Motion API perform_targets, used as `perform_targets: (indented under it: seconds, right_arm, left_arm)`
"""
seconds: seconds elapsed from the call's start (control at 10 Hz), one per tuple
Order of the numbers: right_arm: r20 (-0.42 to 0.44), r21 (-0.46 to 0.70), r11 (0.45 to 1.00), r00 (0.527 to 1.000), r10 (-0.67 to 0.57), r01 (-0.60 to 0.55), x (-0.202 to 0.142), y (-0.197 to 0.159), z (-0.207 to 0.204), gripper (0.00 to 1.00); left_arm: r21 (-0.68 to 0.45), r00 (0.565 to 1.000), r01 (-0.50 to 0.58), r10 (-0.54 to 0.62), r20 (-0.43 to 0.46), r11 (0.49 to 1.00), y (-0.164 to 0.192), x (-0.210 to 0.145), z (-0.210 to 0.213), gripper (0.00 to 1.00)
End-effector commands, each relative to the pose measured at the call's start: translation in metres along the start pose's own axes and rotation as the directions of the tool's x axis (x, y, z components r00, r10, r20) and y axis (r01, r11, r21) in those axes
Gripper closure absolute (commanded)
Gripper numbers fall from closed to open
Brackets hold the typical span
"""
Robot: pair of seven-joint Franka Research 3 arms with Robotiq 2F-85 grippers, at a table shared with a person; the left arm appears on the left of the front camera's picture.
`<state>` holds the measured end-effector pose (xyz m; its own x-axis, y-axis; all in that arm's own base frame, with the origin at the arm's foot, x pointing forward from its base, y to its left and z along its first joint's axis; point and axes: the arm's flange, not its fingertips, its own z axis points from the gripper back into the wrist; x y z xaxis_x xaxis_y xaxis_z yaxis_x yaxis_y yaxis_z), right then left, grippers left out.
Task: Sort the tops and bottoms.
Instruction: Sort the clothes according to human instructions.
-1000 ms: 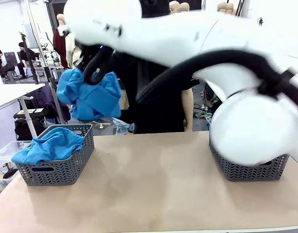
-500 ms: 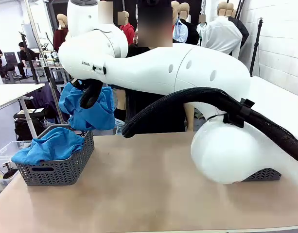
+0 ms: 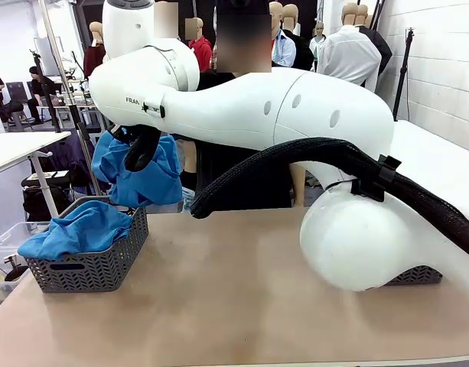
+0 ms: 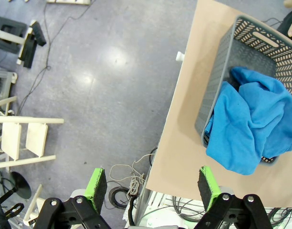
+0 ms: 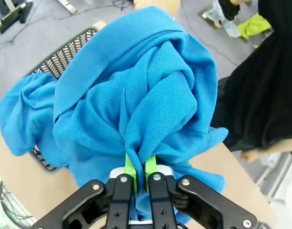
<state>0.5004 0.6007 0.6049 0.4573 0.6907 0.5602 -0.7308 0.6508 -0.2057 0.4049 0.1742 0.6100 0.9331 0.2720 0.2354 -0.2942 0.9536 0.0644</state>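
Observation:
A sky-blue top (image 3: 142, 177) hangs bunched above the far edge of the left grey mesh basket (image 3: 104, 267). My right arm reaches across the table to it. In the right wrist view my right gripper (image 5: 140, 172) is shut on a fold of this top (image 5: 136, 90). A second blue top (image 3: 77, 229) lies in the left basket and spills over its rim. My left gripper (image 4: 151, 185) is open and empty, high above the floor beside the table edge, with that basket (image 4: 217, 76) and its top (image 4: 250, 124) off to the right. The dark navy bottoms are out of view.
My right arm's white links and black cable hose (image 3: 295, 153) span most of the table. They hide much of the right grey basket (image 3: 418, 275). A person in a black shirt (image 5: 260, 81) stands at the far side. Bare table (image 3: 219, 306) lies between the baskets.
My right arm swung fast and blurred a second ago and has now slowed. The held blue top has dropped slightly.

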Motion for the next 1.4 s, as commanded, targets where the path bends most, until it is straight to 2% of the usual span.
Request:
perform_targets:
  seconds: [0.0,0.2,0.3,0.5,0.6,0.8,1.0,1.1,1.2,1.3]
  right_arm:
    - [0.113,0.093,0.992,0.991,0.073,-0.084,0.017,0.002,-0.006,1.0]
    - [0.308,0.267,0.938,0.942,0.136,-0.223,0.066,-0.004,-0.027,1.0]
    - [0.389,0.338,0.911,0.917,0.093,-0.236,0.091,-0.005,-0.044,1.0]
    - [0.42,0.437,0.852,0.903,0.091,-0.289,0.122,-0.002,-0.086,1.0]
    - [0.426,0.432,0.857,0.901,0.08,-0.281,0.132,0.004,-0.116,1.0]
    - [0.402,0.459,0.833,0.908,0.117,-0.31,0.147,0.015,-0.186,1.0]
    - [0.358,0.479,0.841,0.931,0.074,-0.251,0.15,0.018,-0.23,1.0]
    - [0.306,0.46,0.862,0.949,0.071,-0.213,0.147,0.019,-0.248,1.0]
    - [0.219,0.426,0.889,0.973,0.078,-0.167,0.143,0.018,-0.266,1.0]
    - [0.137,0.445,0.885,0.987,0.082,-0.135,0.141,0.015,-0.283,1.0]
  left_arm:
    - [-0.001,1.0,-0.018,0.018,0.01,1.0,0.0,0.0,0.0,0.0]
    - [-0.001,1.0,-0.018,0.018,0.01,1.0,0.0,0.0,0.0,0.0]
    - [-0.001,1.0,-0.018,0.018,0.01,1.0,0.0,0.0,0.0,0.0]
    - [-0.001,1.0,-0.018,0.018,0.01,1.0,0.0,0.0,0.0,0.0]
    - [-0.001,1.0,-0.018,0.018,0.01,1.0,0.0,0.0,0.0,0.0]
    - [-0.001,1.0,-0.018,0.018,0.01,1.0,0.0,0.0,0.0,0.0]
    - [-0.001,1.0,-0.018,0.018,0.01,1.0,0.0,0.0,0.0,0.0]
    - [-0.001,1.0,-0.018,0.018,0.01,1.0,0.0,0.0,0.0,0.0]
    - [-0.001,1.0,-0.018,0.018,0.01,1.0,0.0,0.0,0.0,0.0]
    - [-0.001,1.0,-0.018,0.018,0.01,1.0,0.0,0.0,0.0,0.0]
